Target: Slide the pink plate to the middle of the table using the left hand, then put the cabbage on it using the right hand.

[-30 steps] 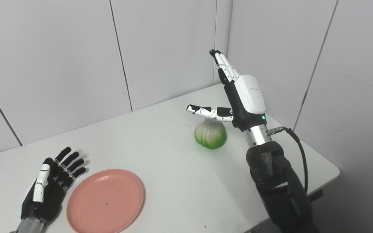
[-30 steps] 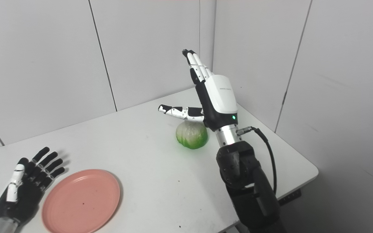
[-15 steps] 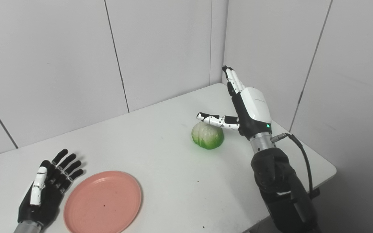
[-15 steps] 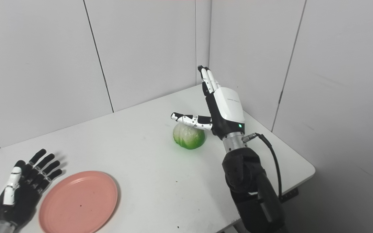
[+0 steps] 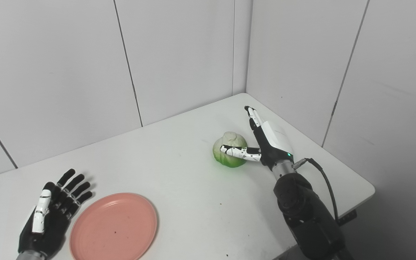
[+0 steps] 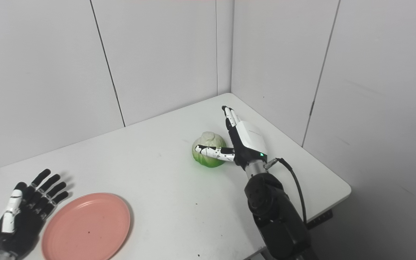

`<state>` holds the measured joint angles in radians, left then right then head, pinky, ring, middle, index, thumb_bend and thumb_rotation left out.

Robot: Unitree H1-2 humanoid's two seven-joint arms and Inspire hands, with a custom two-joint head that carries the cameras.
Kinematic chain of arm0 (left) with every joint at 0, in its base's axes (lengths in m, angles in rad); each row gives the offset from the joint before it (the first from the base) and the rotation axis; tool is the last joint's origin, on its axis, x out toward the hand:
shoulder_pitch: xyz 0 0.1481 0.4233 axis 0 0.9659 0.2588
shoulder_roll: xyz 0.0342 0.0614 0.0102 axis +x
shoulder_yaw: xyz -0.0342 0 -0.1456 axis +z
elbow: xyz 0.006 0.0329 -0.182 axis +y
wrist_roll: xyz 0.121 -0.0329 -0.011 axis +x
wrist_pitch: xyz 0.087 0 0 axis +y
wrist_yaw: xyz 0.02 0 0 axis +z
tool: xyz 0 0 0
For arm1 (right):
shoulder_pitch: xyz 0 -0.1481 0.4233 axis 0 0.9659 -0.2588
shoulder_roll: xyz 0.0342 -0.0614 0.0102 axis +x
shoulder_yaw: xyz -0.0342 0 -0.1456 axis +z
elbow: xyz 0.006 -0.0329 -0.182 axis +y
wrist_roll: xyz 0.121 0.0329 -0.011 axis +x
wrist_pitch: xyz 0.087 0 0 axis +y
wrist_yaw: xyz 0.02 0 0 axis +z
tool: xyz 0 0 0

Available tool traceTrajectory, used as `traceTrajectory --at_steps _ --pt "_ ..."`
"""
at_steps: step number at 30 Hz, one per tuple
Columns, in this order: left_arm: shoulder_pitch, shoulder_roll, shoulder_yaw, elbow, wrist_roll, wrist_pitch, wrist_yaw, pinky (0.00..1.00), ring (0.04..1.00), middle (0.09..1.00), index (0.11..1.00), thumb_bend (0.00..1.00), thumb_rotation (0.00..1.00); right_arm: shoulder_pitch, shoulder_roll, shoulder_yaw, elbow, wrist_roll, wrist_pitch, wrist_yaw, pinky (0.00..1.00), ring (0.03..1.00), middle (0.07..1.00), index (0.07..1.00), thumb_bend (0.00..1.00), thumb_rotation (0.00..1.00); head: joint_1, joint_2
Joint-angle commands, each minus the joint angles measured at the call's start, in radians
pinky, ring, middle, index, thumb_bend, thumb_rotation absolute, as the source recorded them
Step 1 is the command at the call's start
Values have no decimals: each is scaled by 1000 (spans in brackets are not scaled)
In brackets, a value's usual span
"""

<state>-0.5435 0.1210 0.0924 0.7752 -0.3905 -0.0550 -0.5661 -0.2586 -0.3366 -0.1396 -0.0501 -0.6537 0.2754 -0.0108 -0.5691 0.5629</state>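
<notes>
I see my right hand (image 5: 271, 142) low beside the cabbage (image 5: 230, 154), its fingers (image 5: 252, 115) straight and together, thumb across the front of the cabbage, perhaps touching; it grips nothing. The pink plate (image 5: 113, 227) sits at the worktop's (image 5: 179, 195) near left. My left hand (image 5: 51, 213) lies open just beside it.

Plate (image 5: 113, 227) left, cabbage (image 5: 229, 154) right
</notes>
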Motion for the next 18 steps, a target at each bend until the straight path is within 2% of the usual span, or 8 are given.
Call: traceTrajectory --at_steps 1,5,18 --pt "129 67 18 56 15 49 9 816 840 870 860 528 854 -51 -30 -1 -5 19 3 -12 801 963 1000 1000 1000 677 1 4" --pt "136 68 21 36 12 62 12 810 835 864 856 519 848 -64 -41 9 27 50 12 -4 838 975 1000 1000 1000 656 0 12" --pt "156 76 15 -15 18 83 12 818 843 871 864 523 871 -93 -63 42 105 88 14 -20 786 940 1000 1000 1000 619 3 30"
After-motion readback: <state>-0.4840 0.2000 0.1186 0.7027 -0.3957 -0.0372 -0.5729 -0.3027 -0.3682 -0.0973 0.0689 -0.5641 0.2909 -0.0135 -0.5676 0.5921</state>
